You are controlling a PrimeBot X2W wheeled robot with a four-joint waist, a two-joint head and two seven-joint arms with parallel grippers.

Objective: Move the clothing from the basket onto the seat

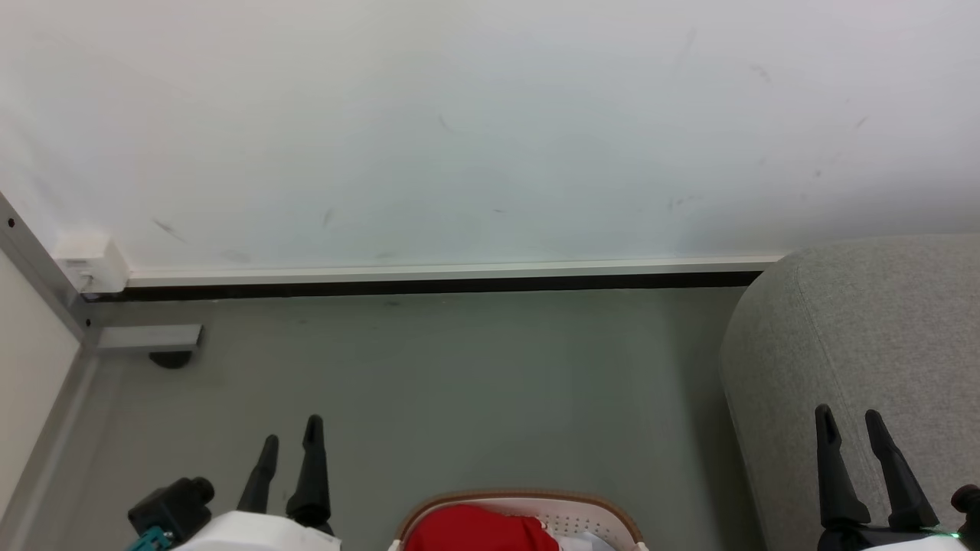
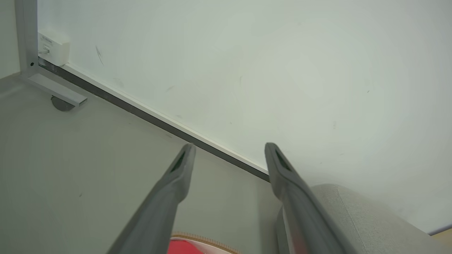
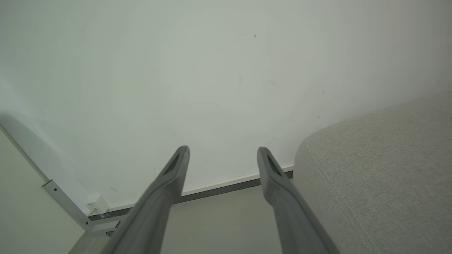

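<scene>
The red clothing (image 1: 478, 529) is lying bunched inside the basket (image 1: 605, 510), filling its left part and reaching up to the brown rim. The basket is sitting on the grey floor (image 1: 459, 383) at the bottom middle of the head view, and something white is showing in it just right of the red fabric; what it is cannot be told. The seat (image 1: 865, 329) is standing to the right of the basket, near it but not touching, with its rounded grey corner facing the wall (image 1: 459, 138).

The left gripper (image 1: 292, 431) is hovering over the floor to the left of the basket. Its two dark fingers are standing wide apart and holding nothing. In the left wrist view they are pointing toward the baseboard (image 1: 444, 272), with the basket's rim and a strip of red showing between them at the bottom edge.

The right gripper (image 1: 848, 413) is hanging in front of the seat's side, its fingers also spread wide and empty.

A small white box (image 1: 92, 264) is sitting on the wall at the far left corner, just beside a grey metal frame (image 1: 46, 268).
</scene>
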